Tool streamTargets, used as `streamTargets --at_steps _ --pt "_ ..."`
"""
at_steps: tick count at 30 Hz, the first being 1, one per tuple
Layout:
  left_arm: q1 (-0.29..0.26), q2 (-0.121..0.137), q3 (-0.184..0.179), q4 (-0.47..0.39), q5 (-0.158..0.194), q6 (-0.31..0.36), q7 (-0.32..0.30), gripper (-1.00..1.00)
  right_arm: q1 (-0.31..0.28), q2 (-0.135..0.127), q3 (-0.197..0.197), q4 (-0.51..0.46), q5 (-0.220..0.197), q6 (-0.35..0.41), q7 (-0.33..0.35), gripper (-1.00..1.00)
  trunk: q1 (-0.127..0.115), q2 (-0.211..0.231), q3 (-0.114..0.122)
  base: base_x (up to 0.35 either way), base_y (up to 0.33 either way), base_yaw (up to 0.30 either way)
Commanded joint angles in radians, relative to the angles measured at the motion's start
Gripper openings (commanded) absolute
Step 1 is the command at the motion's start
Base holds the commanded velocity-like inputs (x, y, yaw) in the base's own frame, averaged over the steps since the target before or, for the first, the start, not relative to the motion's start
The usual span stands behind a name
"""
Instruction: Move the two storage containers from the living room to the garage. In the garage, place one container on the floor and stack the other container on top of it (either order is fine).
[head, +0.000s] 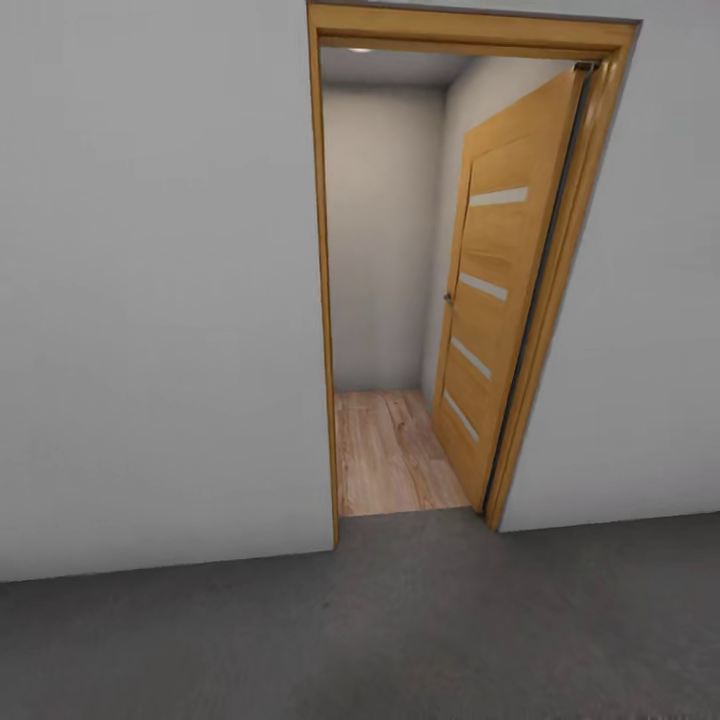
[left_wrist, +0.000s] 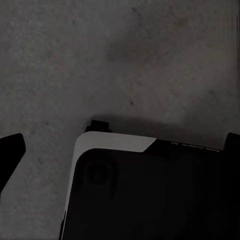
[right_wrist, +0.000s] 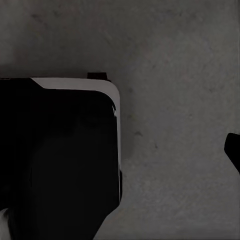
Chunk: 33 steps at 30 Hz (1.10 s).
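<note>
The two storage containers are out of view. In the head view I face a grey-white wall (head: 160, 300) with an open doorway (head: 385, 300), and the dark grey mottled floor (head: 400, 620) of the garage lies in front of it. My left gripper (left_wrist: 120, 147) hangs over this floor, open, with a black fingertip (left_wrist: 11, 150) at each side and nothing between them. My right gripper (right_wrist: 120, 150) is also over the floor and open, holding nothing. One of its fingertips (right_wrist: 233, 150) shows, while the other is lost against my dark base.
A wooden door (head: 505, 280) with pale glass strips stands swung inward on the doorway's right side. Light wood plank flooring (head: 385, 450) starts at the threshold and runs to a plain back wall. My black and white base (left_wrist: 150, 195) (right_wrist: 60, 150) sits below both grippers.
</note>
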<state>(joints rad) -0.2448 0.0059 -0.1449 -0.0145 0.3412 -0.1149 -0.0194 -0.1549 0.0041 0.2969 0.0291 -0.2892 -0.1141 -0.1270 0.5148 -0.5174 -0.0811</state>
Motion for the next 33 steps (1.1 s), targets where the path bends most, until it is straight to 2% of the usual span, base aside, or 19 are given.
streamTargets --at_steps 1,17,33 --pt "-0.001 0.000 -0.009 0.001 0.010 -0.003 -0.002 1.00 -0.002 0.001 0.008 0.003 -0.009 -0.006 0.000 1.00 0.000 -0.002 -0.001 0.000 0.000 -0.252" --pt "-0.001 0.000 -0.009 0.001 0.010 -0.003 -0.002 1.00 -0.002 0.001 0.008 0.003 -0.010 -0.005 0.000 1.00 0.000 -0.002 0.006 0.000 0.000 -0.240" --pt "-0.001 0.000 -0.009 0.001 0.010 -0.003 -0.002 1.00 -0.002 0.000 0.009 0.003 -0.001 0.000 0.000 1.00 0.000 -0.002 0.007 0.000 0.000 -0.021"
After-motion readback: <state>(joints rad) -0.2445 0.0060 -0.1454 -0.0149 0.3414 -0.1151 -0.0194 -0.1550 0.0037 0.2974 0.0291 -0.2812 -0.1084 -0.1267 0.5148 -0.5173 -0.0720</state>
